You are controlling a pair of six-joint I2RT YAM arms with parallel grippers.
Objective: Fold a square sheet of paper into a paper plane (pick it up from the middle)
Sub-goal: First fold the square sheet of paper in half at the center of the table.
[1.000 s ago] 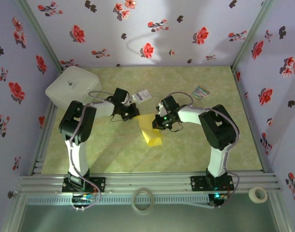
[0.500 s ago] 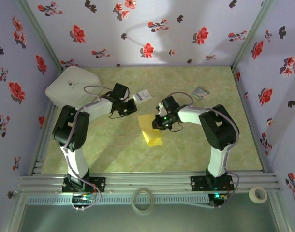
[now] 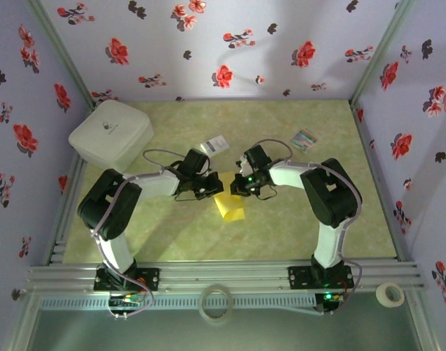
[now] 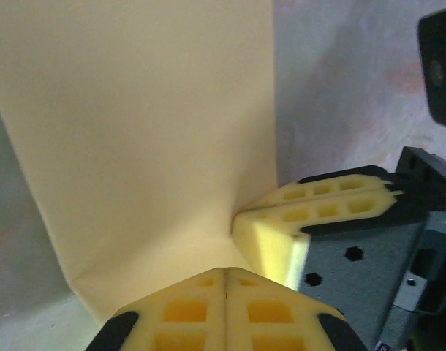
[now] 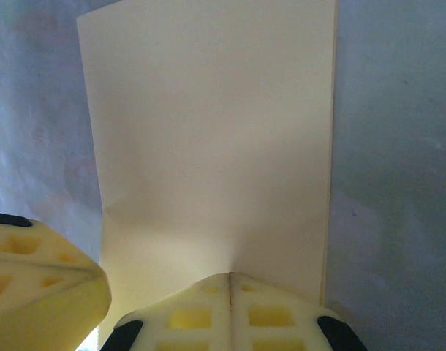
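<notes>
Over to the left of both arms, well clear of the jaws, a white box (image 3: 110,134) sits on the green table (image 3: 164,234). The left gripper (image 3: 210,185) is stretched in toward the middle. Its yellow pads (image 4: 186,311) are pressed flat together with only a thin seam between them. The yellow sheet of paper (image 3: 230,207) spreads out straight ahead of those tips, and its near edge runs under them. From where I stand, I can't quite tell whether the left jaws nip the paper or merely touch it.

A small white card (image 3: 214,145) lies on the table just beyond the left jaws, apart from them.

The right gripper (image 3: 236,186) faces the left one, almost tip to tip. Its jaws are shut too, closed on the edge of the sheet, and the paper puckers into a faint crease right at the pad tips (image 5: 201,300). The rest of the sheet extends away from them toward the arms' bases, with a fold line showing across it near the pinched end.

Farther right, well apart from the right jaws, a small striped card (image 3: 305,139) rests on the table.
</notes>
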